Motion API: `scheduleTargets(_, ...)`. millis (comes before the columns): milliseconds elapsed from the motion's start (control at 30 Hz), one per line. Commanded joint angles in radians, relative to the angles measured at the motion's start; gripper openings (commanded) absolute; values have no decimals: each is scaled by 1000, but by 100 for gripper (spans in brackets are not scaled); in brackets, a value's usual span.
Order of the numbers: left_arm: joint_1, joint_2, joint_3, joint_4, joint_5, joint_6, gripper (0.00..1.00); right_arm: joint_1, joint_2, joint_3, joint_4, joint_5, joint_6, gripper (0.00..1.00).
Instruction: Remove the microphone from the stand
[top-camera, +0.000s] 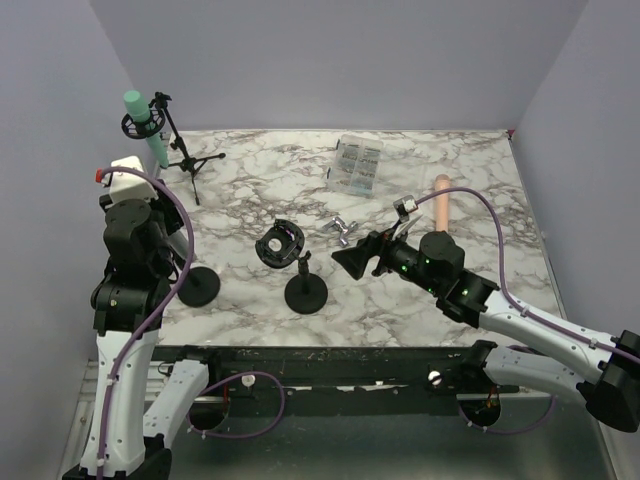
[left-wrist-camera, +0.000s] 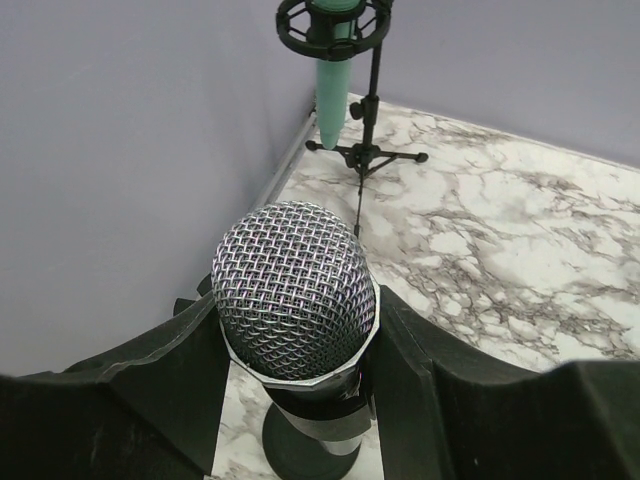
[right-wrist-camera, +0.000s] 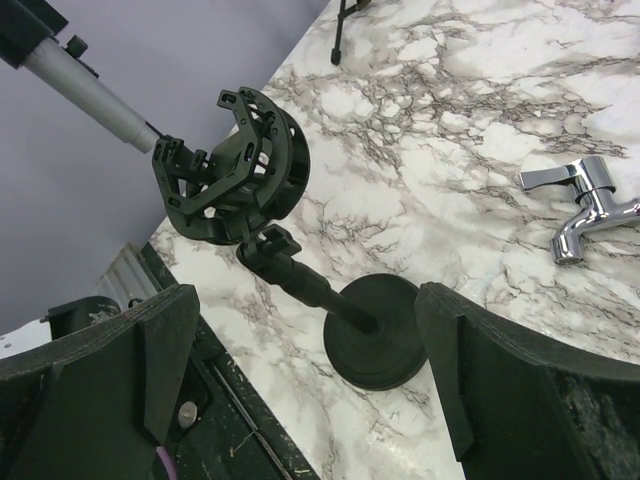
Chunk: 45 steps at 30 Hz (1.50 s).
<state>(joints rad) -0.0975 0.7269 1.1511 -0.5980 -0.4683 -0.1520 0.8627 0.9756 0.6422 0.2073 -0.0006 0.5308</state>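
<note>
Silver-mesh microphone, black stand — mint-green second microphone; white table veined grey.

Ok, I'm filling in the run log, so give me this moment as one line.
left tool astride microphone, grip unclear | microphone over its stand | right tool open, facing empty mount
</note>
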Motion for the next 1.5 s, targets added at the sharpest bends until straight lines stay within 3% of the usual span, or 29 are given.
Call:
scheduleTargets(0, -9, 6, 13, 90, 106, 13, 0, 3, 9, 11, 2, 30, 9, 100)
scheduleTargets(267, -140, -24, 19, 156, 45, 147, 0, 3, 39, 14, 22, 15, 22, 100)
scheduleTargets(400, -193, -57, -8, 213, 92, 225, 0, 3, 63, 26, 22, -25, 21, 100)
scheduleTargets(600, -200, -73, -55, 229, 148, 180, 0, 3, 100, 83, 1, -122, -46, 100)
scheduleTargets(900, -248, 17, -14, 144, -11, 40, 0, 2, 172, 188, -35, -198, -103, 100)
scheduleTargets(1000, -255, 3, -23, 124, 26, 19, 31, 6, 183, 224, -42, -191, -123, 100)
scheduleTargets(1133, -255, -33, -47, 120, 90, 6, 60, 25, 207, 298, -63, -161, -154, 100)
scheduleTargets(1400, -255, -45, 81, -59, 124, -30, 99, 136, 326, 496, -109, -11, -180, 100)
scheduleTargets(1467, -255, -42, 138, -121, 128, -44, 99, 179, 379, 561, -136, 78, -179, 100)
